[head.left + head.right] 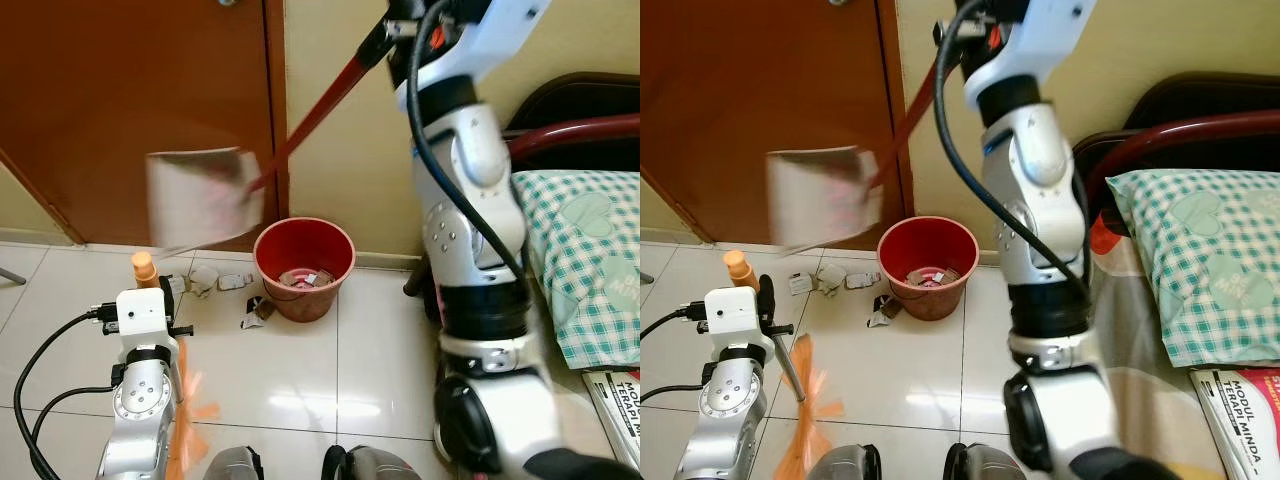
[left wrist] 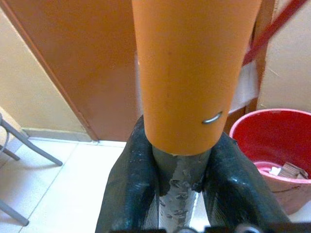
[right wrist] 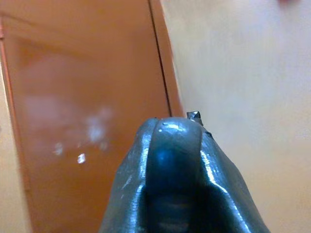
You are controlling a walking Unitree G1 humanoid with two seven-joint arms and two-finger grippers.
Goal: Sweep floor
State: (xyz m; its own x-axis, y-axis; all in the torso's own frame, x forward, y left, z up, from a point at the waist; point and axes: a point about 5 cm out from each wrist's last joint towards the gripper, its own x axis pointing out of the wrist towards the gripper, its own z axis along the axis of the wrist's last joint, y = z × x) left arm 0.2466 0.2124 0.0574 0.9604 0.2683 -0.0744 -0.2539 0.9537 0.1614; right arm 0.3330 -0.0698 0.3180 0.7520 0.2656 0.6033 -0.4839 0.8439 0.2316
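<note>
Both claws are clamped: left claw (image 2: 177, 170) on the broom (image 2: 194, 73), right claw (image 3: 175, 165) on the blurred dustpan's (image 1: 205, 195) handle.

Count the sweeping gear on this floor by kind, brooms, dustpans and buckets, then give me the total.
broom: 1
dustpan: 1
bucket: 1
Total: 3
</note>
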